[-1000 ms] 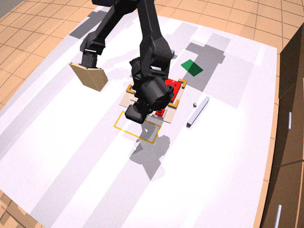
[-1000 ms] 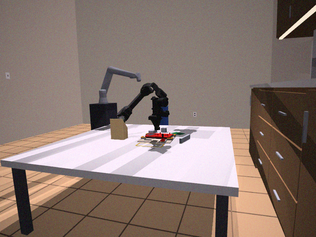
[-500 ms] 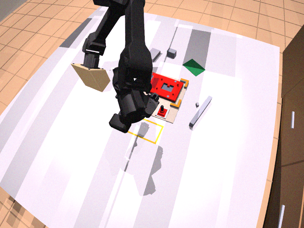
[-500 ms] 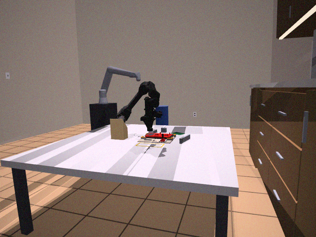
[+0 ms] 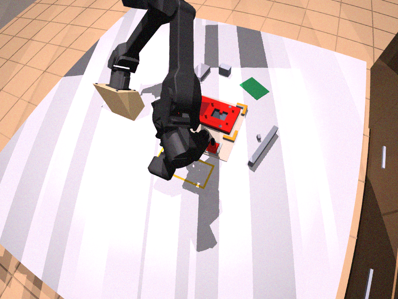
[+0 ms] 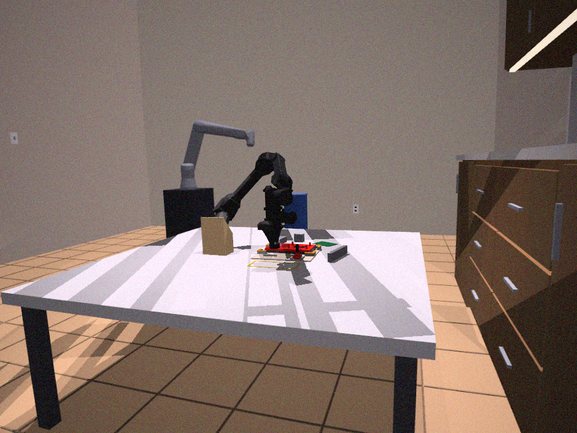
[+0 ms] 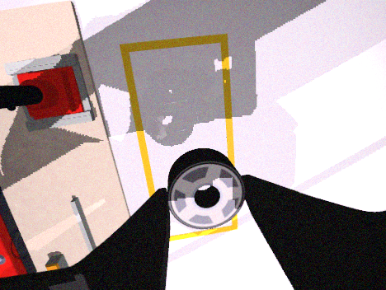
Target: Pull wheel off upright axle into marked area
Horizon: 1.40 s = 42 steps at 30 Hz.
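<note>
Above the yellow outline [image 7: 140, 95], unlabelled wheel [image 7: 205, 194] in tool [image 7: 205, 202].

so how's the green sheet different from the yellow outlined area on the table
The green sheet is a solid filled patch, while the yellow outlined area is only a thin border with bare table inside. The green sheet lies far from the arm with nothing above it; the yellow outlined area has the wheel, clamped in the pincer, over its near end. Both are flat four-sided shapes on the white table.
</note>
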Motion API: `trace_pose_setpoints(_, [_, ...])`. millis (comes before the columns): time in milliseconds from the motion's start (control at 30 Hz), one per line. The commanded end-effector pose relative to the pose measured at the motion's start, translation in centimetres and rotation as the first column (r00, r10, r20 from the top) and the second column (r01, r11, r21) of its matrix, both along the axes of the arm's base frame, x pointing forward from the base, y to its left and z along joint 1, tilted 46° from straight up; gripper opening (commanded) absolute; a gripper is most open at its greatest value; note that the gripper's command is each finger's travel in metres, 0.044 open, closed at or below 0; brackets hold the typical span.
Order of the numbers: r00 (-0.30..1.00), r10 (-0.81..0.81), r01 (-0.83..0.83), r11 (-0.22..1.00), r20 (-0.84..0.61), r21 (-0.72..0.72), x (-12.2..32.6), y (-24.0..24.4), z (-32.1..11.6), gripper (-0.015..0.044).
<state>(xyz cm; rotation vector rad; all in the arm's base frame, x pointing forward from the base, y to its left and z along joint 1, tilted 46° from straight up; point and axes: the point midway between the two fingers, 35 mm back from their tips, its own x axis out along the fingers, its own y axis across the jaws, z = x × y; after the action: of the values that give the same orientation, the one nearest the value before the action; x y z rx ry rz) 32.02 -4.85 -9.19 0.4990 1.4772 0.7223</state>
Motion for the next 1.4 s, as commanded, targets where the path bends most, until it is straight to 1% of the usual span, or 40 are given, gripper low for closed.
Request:
trace_pose_setpoints(0, [1.000, 0.001, -0.001, 1.000, -0.015, 0.008, -0.3, 2.1, -2.0, 0.0000])
trace_pose_setpoints(200, [1.000, 0.002, -0.002, 1.000, -0.016, 0.013, -0.8, 4.9, -4.6, 0.0000])
trace_pose_setpoints(367, [1.000, 0.002, -0.002, 1.000, -0.016, 0.013, -0.9, 5.2, -4.9, 0.0000])
trace_pose_setpoints(733, [1.000, 0.011, -0.011, 1.000, -0.016, 0.011, -0.9, 4.8, -4.4, 0.0289])
trace_pose_setpoints(767, [1.000, 0.010, -0.010, 1.000, -0.016, 0.010, -0.8, 4.5, -4.2, 0.0300])
trace_pose_setpoints(1000, [1.000, 0.003, -0.002, 1.000, -0.016, 0.010, -0.5, 0.7, -0.5, 0.0300])
trace_pose_setpoints(1100, [1.000, 0.002, -0.002, 1.000, -0.016, 0.010, -0.5, 0.6, -0.3, 0.0300])
trace_pose_setpoints(1133, [1.000, -0.007, 0.007, 1.000, -0.018, 0.011, -0.6, 1.1, -1.0, 0.0326])
trace_pose_setpoints(1267, [1.000, -0.005, 0.005, 1.000, -0.019, 0.006, -3.5, -0.2, 1.3, 0.0431])
trace_pose_setpoints(1367, [1.000, -0.002, 0.002, 1.000, -0.021, 0.006, -6.3, -1.0, 3.3, 0.0440])
